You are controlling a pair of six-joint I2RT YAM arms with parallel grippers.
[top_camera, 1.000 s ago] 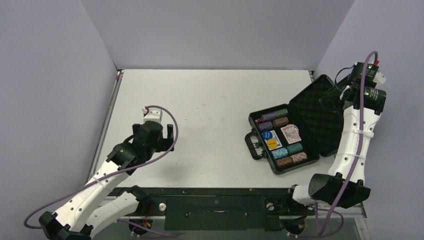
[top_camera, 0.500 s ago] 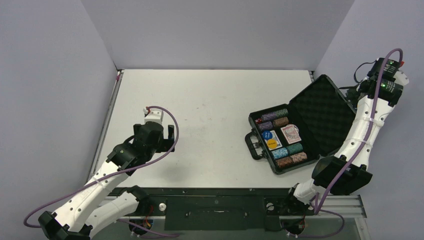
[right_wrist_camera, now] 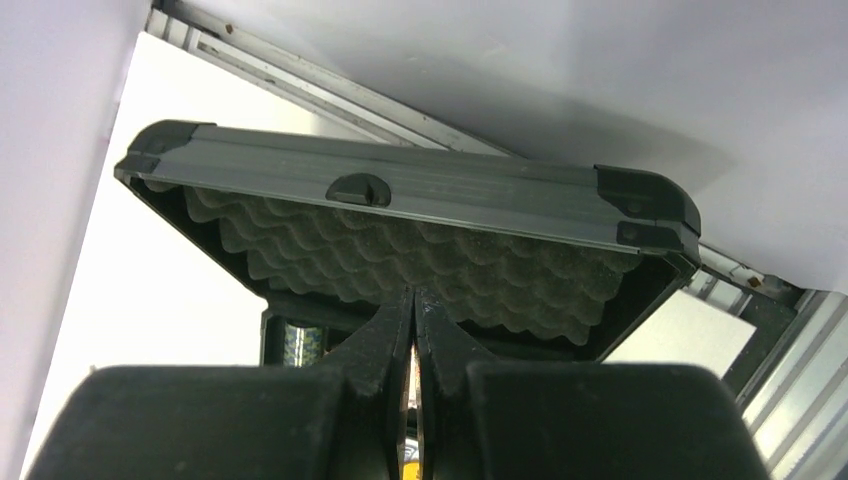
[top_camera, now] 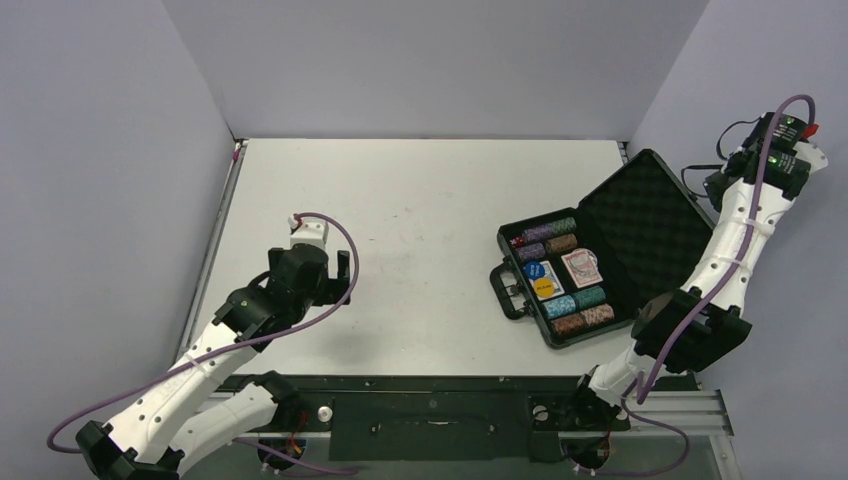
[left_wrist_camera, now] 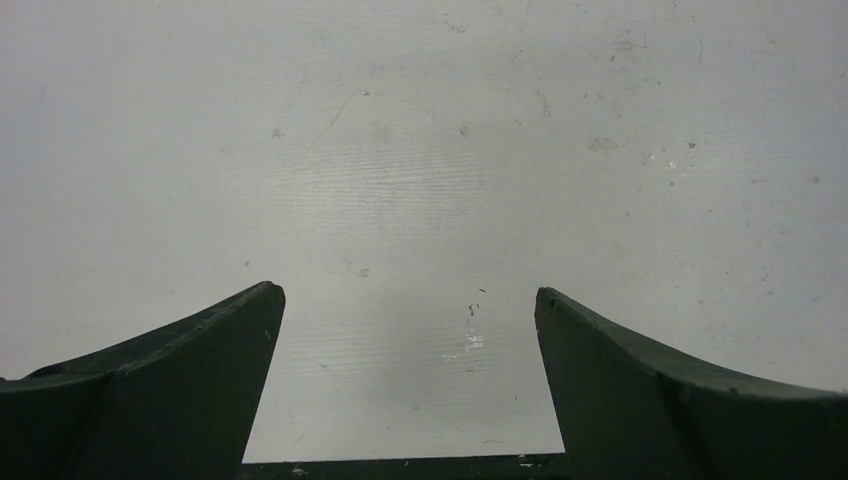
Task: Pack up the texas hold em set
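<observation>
Right end effector has its fingers pressed together with nothing between them. It hangs at the far right of the white bench, above the free edge of the raised lid. That lid belongs to the black rectangular handled case with grey egg-crate foam lining. In the wrist view the tips point at the foam just under the lid's metal rim; whether they touch it cannot be told.

The case lies open on the right side of the bench. Its tray holds stacks of coloured poker chips, a red-backed card deck, a blue disc, a yellow disc and small red dice.

The likely next step is swinging the lid shut, and several things could spoil it:
- Closed tips on a smooth rim may skid off, letting the lid drop back or slam.
- A sideways push could slide the whole case toward the near left, since nothing braces it. The left end effector is spread wide over bare bench, well apart on the left.
- Any chip stack standing proud would stop the lid from seating.
- The right arm works close to the right wall and could strike it.
</observation>
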